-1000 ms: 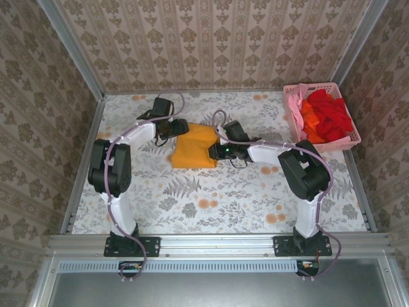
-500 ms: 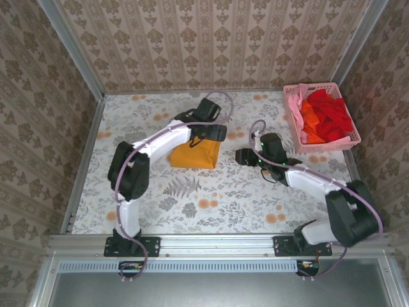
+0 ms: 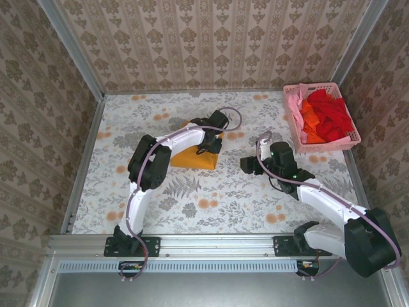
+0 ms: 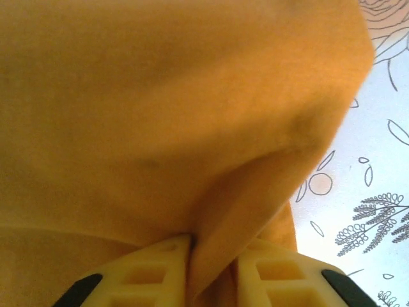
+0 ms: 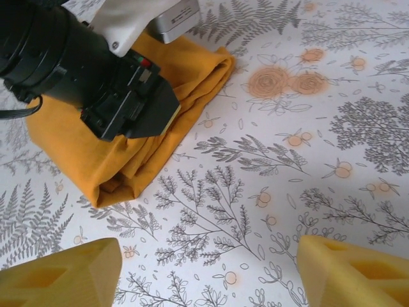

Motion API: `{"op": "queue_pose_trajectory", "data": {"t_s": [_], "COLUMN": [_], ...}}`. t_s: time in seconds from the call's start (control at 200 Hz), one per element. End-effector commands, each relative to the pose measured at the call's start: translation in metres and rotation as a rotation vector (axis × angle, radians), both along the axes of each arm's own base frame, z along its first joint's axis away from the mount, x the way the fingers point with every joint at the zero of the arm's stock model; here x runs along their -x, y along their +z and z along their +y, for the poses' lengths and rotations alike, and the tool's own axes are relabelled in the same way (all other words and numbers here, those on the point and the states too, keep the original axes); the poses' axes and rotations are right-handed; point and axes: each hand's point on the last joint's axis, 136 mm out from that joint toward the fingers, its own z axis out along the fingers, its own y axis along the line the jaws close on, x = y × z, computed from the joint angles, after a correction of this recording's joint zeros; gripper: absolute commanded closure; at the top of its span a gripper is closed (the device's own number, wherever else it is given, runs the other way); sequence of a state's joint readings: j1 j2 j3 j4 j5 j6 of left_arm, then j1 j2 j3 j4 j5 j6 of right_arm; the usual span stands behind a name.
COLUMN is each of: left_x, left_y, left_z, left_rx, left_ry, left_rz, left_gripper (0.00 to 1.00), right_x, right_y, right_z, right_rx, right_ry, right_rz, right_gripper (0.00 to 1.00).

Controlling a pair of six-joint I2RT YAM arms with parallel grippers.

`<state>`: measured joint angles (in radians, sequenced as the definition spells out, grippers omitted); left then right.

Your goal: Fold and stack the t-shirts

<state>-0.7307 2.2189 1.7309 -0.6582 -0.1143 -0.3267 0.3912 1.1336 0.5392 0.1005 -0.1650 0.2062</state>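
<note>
Orange-yellow t-shirt (image 3: 192, 158) lies folded at centre of top view. Left gripper (image 4: 213, 259) pinches a thin fold at its frame-right edge; right gripper (image 5: 208, 268) spread wide, off the cloth. Risk: a one-sided pull drags the bundle and undoes the fold.

The floral table (image 3: 211, 204) carries a folded orange-yellow t-shirt (image 3: 188, 158) and pink basket (image 3: 332, 145).
</note>
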Motion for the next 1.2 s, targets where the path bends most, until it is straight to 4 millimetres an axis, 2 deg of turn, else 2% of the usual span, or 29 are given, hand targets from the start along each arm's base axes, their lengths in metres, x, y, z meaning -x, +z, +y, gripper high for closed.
{"op": "queue_pose_trajectory", "data": {"t_s": [0.0,0.15,0.335,0.355,0.375,0.475,0.64,0.71,0.72,0.74,0.86,0.95,1.195], "left_x": [0.01,-0.003,-0.026,-0.026,-0.031,-0.04,-0.05,-0.053,-0.053,-0.053,-0.056,-0.056,-0.053], "left_y": [-0.017,-0.012,-0.003,-0.002,-0.002,-0.001,-0.007,-0.011,-0.011,-0.012,-0.016,-0.019,-0.016], "left_z": [0.03,0.072,0.144,0.147,0.163,0.204,0.278,0.301,0.303,0.308,0.333,0.35,0.377], "left_rx": [-0.094,-0.108,-0.186,-0.193,-0.196,-0.246,-0.305,-0.295,-0.293,-0.295,-0.299,-0.302,-0.358], "left_ry": [-0.012,-0.021,0.011,0.003,0.024,0.026,0.151,0.187,0.188,0.19,0.174,0.17,0.15], "left_rz": [0.064,0.068,0.053,0.053,0.057,0.057,0.073,0.076,0.076,0.077,0.067,0.068,0.068], "left_gripper": [0.83,0.88,0.84,0.85,0.85,0.85,0.79,0.79,0.79,0.79,0.79,0.78,0.75], "right_x": [0.007,0.014,0.017,0.018,0.018,0.02,0.02,0.019,0.019,0.017,0.011,0.009,0.008], "right_y": [0.003,0.017,0.041,0.045,0.049,0.067,0.097,0.112,0.115,0.107,0.124,0.128,0.111], "right_z": [0.024,0.06,0.11,0.116,0.12,0.146,0.175,0.182,0.183,0.187,0.196,0.199,0.192], "right_rx": [0.038,0.08,0.048,0.041,0.036,-0.001,-0.088,-0.114,-0.117,-0.108,-0.155,-0.168,-0.134], "right_ry": [0.133,0.266,0.386,0.399,0.407,0.451,0.487,0.491,0.492,0.493,0.481,0.477,0.444], "right_rz": [-0.046,-0.158,-0.216,-0.23,-0.241,-0.295,-0.356,-0.391,-0.395,-0.38,-0.415,-0.413,-0.372], "right_gripper": [0.19,0.0,0.0,0.0,0.0,0.0,0.0,0.0,0.0,0.0,0.0,0.0,0.0]}}
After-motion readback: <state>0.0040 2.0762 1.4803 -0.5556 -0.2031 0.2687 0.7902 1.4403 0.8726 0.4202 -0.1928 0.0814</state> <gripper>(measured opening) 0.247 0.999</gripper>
